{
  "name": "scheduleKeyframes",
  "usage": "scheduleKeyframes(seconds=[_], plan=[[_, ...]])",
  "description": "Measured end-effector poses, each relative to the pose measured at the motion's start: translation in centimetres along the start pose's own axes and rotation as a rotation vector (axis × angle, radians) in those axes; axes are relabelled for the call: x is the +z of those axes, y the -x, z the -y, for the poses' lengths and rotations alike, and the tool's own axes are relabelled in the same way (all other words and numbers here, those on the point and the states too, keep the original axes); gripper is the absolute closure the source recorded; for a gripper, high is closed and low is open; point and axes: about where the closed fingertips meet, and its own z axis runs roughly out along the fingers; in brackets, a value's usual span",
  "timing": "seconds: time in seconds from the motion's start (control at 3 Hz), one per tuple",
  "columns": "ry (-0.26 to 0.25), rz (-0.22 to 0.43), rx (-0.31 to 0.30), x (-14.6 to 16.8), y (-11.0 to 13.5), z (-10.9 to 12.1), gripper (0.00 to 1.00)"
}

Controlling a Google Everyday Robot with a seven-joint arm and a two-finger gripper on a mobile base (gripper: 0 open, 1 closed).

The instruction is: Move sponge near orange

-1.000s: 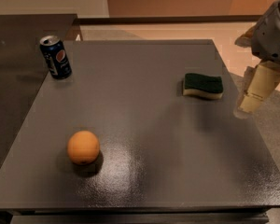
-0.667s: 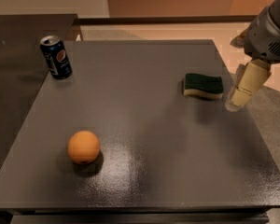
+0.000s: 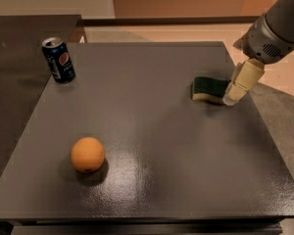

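The sponge (image 3: 209,89), dark green on top with a pale yellow base, lies flat on the right part of the dark table (image 3: 152,131). The orange (image 3: 87,154) sits at the front left of the table, far from the sponge. My gripper (image 3: 233,96) comes down from the upper right on a grey arm. Its pale fingers (image 3: 241,81) hang in front of the sponge's right end, still well above the table. The sponge rests on the table.
A blue Pepsi can (image 3: 59,59) stands upright at the table's back left corner. A second dark surface (image 3: 19,62) adjoins on the left. The table's right edge (image 3: 264,126) lies just beyond the gripper, with the floor beyond it.
My gripper has moved left and down, from beside the table's right edge toward the sponge's right end. The sponge, orange and can have not moved.
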Motion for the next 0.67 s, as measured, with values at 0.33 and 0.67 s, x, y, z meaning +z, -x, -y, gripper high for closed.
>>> scheduleKeyframes(seconds=[0.33,0.67], plan=[[0.036,-0.003,0.005,2.8,0.0,0.8,0.00],[0.079,-0.009,0.009,5.1,-0.1,1.0,0.00]])
